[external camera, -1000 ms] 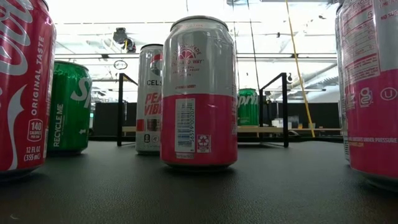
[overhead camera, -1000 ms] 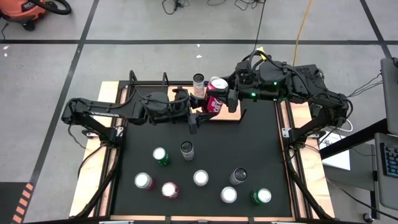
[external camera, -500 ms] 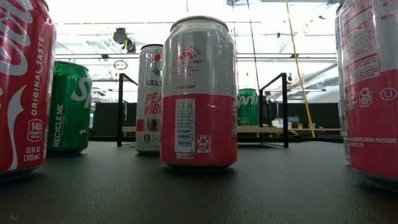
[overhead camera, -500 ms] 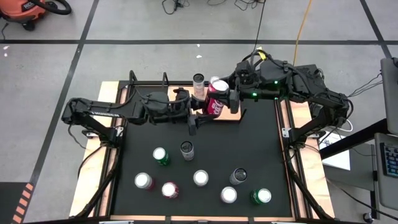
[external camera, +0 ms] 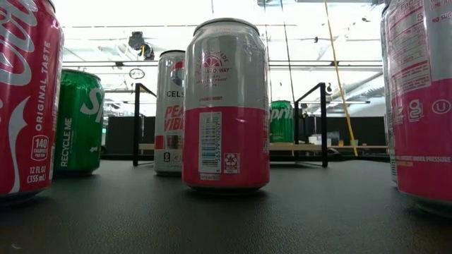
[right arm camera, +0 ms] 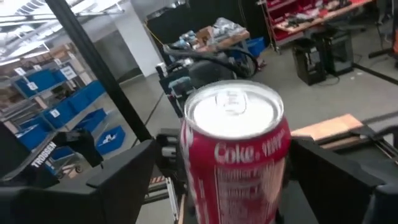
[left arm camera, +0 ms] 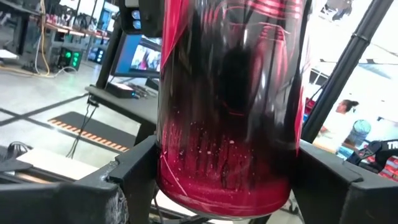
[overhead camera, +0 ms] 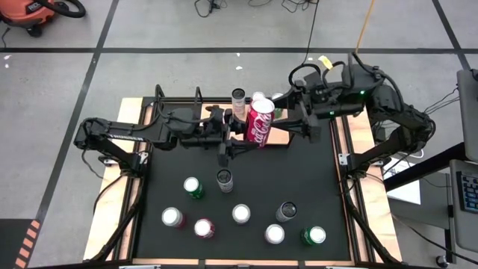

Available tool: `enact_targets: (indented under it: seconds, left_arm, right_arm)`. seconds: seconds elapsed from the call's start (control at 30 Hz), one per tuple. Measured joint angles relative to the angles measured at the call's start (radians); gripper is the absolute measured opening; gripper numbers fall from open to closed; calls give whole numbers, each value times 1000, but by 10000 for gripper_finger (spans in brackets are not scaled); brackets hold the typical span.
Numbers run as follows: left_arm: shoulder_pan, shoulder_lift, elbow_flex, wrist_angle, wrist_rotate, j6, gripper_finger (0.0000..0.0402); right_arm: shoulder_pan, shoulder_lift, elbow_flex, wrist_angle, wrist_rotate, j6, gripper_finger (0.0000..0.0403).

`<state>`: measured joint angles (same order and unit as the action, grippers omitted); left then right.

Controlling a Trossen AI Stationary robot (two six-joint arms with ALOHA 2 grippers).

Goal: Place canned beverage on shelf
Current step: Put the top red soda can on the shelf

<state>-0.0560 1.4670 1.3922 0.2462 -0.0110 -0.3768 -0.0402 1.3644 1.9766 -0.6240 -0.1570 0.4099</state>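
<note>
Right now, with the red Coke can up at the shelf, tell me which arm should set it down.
Left. The left hand is clamped on the red Coke can, which tilts over the shelf beside a slim can. The right hand has opened and drawn back from it, so it would need to regrasp.

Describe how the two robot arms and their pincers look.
Both arms are dark, jointed metal with black cables looped along them. The left pincer ends in two flat black fingers. The right pincer matches, with a small green light farther back on that arm.
</note>
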Motion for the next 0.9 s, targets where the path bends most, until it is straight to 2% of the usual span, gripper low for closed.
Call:
enact_targets:
  seconds: [0.4, 0.73, 0.9]
  left_arm:
    - [2, 0, 0, 14, 6, 73, 284]
    - [9, 0, 0, 4, 4, 77, 284]
    - [13, -1, 0, -3, 3, 77, 284]
  right_arm:
    - [0, 53, -1, 84, -2, 20, 346]
    - [0, 58, -2, 93, -14, 11, 278]
    - [0, 58, -2, 90, -23, -1, 267]
